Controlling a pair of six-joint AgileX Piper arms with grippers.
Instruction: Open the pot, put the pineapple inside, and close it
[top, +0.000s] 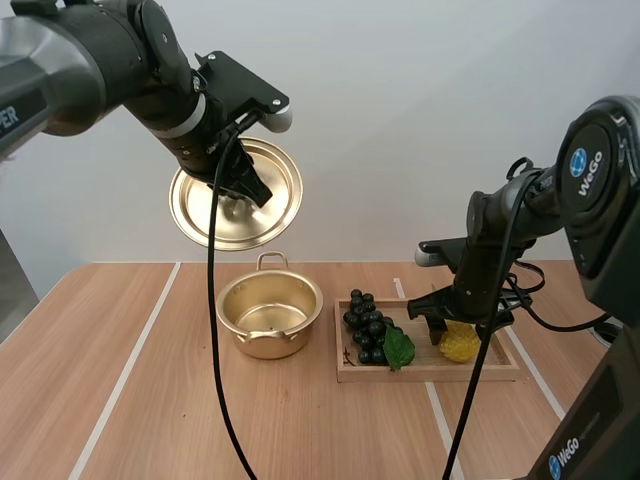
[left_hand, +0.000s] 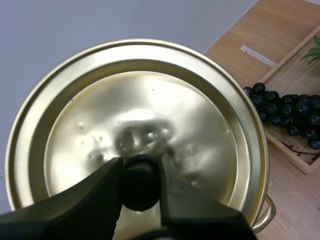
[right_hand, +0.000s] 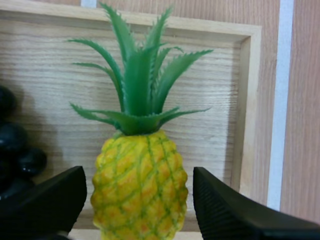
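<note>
Right gripper (top: 456, 332) is sitting spread open around the pineapple (right_hand: 139, 192) in the wooden tray (top: 500, 371), not gripping. Pot (top: 268, 314) is standing open beside it. Left gripper (left_hand: 140, 181) is clamping the lid (left_hand: 150, 110) by its knob, up above the pot.

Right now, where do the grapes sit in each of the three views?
High view: the grapes lie at the left end of the wooden tray, between the pot and the pineapple.
Left wrist view: grapes in the tray, past the lid held by the left gripper.
Right wrist view: grapes beside the pineapple, by one finger of the open right gripper.
Shared landmark: the tray.
</note>
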